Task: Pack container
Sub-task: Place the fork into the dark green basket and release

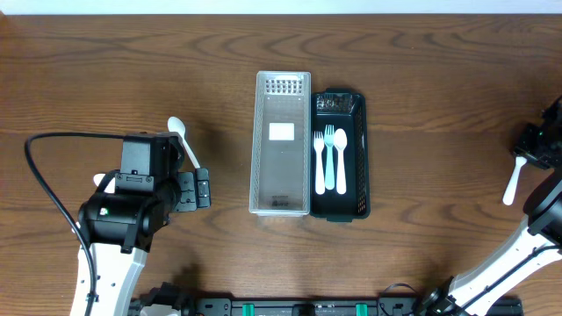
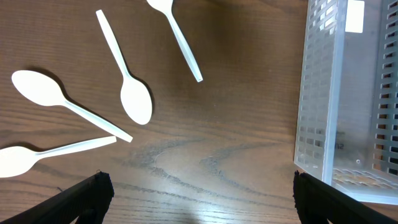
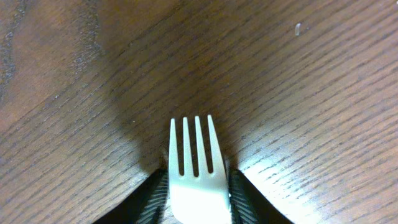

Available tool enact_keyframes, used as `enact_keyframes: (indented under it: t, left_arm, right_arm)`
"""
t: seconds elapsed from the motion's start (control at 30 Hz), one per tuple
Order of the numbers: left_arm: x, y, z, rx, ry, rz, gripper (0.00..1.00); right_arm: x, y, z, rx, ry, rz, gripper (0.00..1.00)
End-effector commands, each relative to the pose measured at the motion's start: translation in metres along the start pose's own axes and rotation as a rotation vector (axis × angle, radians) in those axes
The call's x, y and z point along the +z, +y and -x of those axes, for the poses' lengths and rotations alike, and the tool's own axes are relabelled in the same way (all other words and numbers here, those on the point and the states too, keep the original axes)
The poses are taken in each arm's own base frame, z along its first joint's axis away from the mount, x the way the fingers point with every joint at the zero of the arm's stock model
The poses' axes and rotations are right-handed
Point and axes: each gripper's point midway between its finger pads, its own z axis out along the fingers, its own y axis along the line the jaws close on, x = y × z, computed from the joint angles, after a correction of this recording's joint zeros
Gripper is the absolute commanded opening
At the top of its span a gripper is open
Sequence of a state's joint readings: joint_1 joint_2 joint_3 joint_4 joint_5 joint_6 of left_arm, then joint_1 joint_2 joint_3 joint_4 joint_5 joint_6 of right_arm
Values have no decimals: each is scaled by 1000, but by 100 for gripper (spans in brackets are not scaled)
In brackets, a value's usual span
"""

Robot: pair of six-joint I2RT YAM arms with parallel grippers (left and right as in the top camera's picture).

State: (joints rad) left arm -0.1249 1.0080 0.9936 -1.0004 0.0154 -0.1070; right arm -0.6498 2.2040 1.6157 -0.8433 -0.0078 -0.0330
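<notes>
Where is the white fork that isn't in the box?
The white fork is between the fingers of the right tool. From overhead it is at the far right of the wooden table, far from the black tray.

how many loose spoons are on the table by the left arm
4, all seen by the left wrist camera: far-left spoon, bottom-left spoon, middle spoon, and top spoon, cut off by the frame edge. More may lie out of frame.
</notes>
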Motion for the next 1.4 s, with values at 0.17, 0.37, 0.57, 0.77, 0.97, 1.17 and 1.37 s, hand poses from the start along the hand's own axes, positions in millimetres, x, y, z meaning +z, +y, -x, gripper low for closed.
enact_keyframes:
  t: [0.17,0.37,0.57,0.77,0.97,1.17,1.37]
  left_arm:
    - [-4,2,5,-3,-11,11,95]
    - [-4,2,5,-3,-11,12,95]
    - [-4,2,5,-3,-11,12,95]
    - [-4,2,5,-3,-11,12,95]
    - [-4,2,4,-3,-11,12,95]
    - [-4,3,4,-3,-8,12,95]
    - [-4,3,2,-3,0,14,95]
  right_arm:
    - [17,1,-11,48,50,28,27]
    - [13,13,-14,89,65,84,13]
    - [-16,32,-14,84,47,102,10]
    - [-94,95,-1,-23,-117,171,9]
    - [-191,200,-33,-261,-284,277,5]
    - [-235,302,-113,-460,-285,403,2]
    - [-227,356,-172,-576,-239,389,1]
